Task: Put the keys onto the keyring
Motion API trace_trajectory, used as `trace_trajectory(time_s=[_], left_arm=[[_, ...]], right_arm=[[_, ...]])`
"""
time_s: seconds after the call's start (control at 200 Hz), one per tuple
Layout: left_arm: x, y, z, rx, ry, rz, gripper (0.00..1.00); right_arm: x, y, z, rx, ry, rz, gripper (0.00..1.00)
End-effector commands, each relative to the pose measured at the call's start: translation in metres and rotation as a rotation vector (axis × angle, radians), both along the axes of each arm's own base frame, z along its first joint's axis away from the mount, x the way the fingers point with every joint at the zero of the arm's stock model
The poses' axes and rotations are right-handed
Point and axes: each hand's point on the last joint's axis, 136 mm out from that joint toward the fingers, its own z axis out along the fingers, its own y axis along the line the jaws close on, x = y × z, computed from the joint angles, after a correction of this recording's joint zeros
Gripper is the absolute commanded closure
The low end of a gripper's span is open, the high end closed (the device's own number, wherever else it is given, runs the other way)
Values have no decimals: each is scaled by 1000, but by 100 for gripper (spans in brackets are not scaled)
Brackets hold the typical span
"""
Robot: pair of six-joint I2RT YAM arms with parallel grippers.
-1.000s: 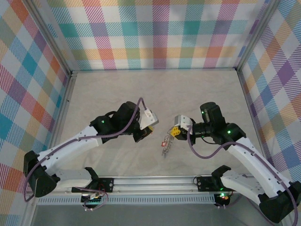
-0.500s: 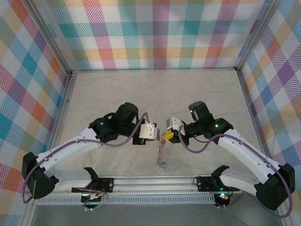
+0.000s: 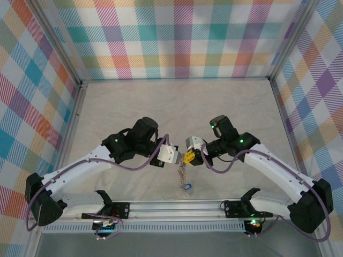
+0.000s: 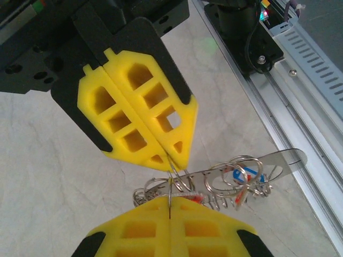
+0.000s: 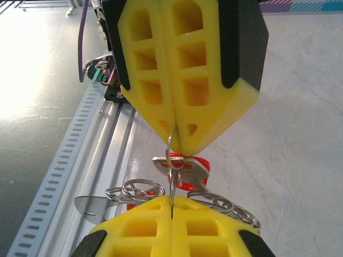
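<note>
Pinching the keyring (image 3: 183, 170), left gripper (image 4: 169, 206) and right gripper (image 5: 171, 202) meet; keys (image 4: 236, 179) dangle below.

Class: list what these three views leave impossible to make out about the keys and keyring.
- Top view: keys too small to count.
- Left wrist view: keyring wire vanishes between the pads of the shut left gripper.
- Right wrist view: right gripper hides the lower keys.
</note>
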Motion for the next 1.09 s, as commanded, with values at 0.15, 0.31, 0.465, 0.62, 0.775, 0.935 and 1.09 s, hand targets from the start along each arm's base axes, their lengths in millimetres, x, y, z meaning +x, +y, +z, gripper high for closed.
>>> trace_trajectory(time_s=[0.15, 0.31, 0.465, 0.62, 0.775, 0.935, 1.09], left_arm=[[-8, -4, 11, -19, -35, -43, 100], [-16, -5, 19, -45, -35, -73, 100], [-24, -4, 24, -57, -35, -109, 100], [-25, -3, 26, -65, -50, -110, 100], [-25, -2, 30, -73, -70, -106, 100], [-26, -3, 31, -64, -76, -112, 100], [-24, -3, 29, -55, -86, -106, 100]], right_arm=[[-12, 12, 32, 102, -41, 108, 100], [-10, 13, 29, 87, -24, 106, 100], [-11, 15, 32, 93, 2, 116, 100], [-11, 15, 31, 73, 27, 113, 100], [-10, 15, 26, 47, 52, 107, 100], [-9, 15, 24, 37, 71, 102, 100], [-7, 15, 22, 24, 75, 88, 100]])
